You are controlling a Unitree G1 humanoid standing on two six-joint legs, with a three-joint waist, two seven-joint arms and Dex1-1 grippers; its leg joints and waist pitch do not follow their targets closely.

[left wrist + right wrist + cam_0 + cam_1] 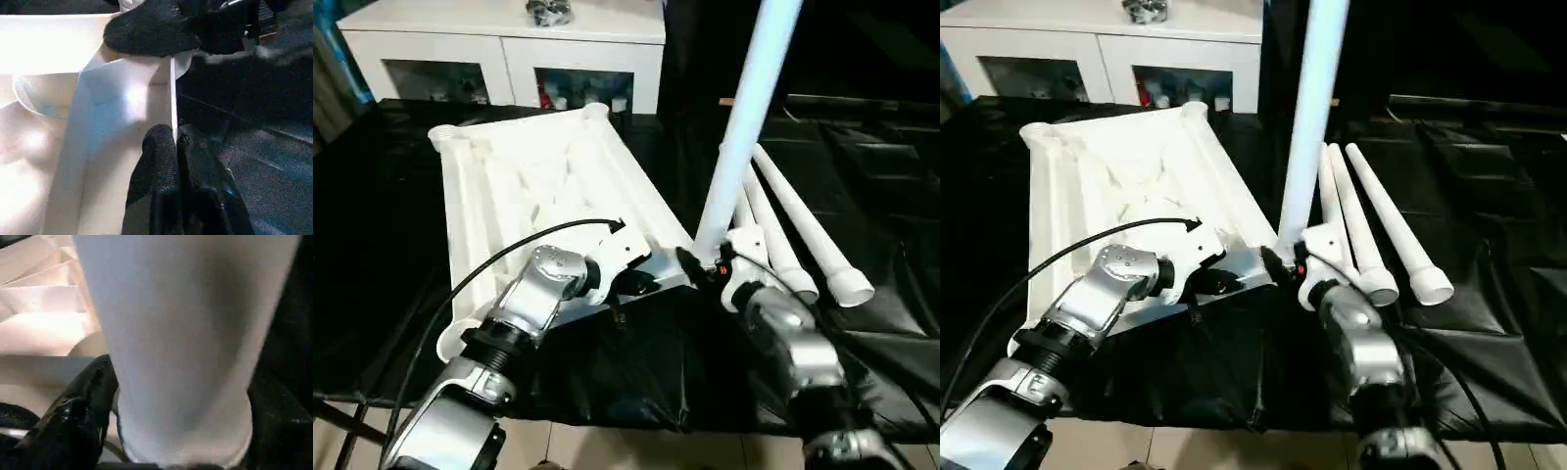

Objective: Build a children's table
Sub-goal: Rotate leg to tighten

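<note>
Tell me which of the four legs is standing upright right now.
The leg at the tabletop's near right corner, with the right gripper at its base. The other three legs lie flat on the black cloth beside it.

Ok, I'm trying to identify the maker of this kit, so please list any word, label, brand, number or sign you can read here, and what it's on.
None is readable.
White plastic ribbed tabletop: bare, no lettering seen.
Upright long white tapered tube leg and the three lying on the black cloth: bare.
White cabinet with glass doors: items behind the glass too small to read.
</note>
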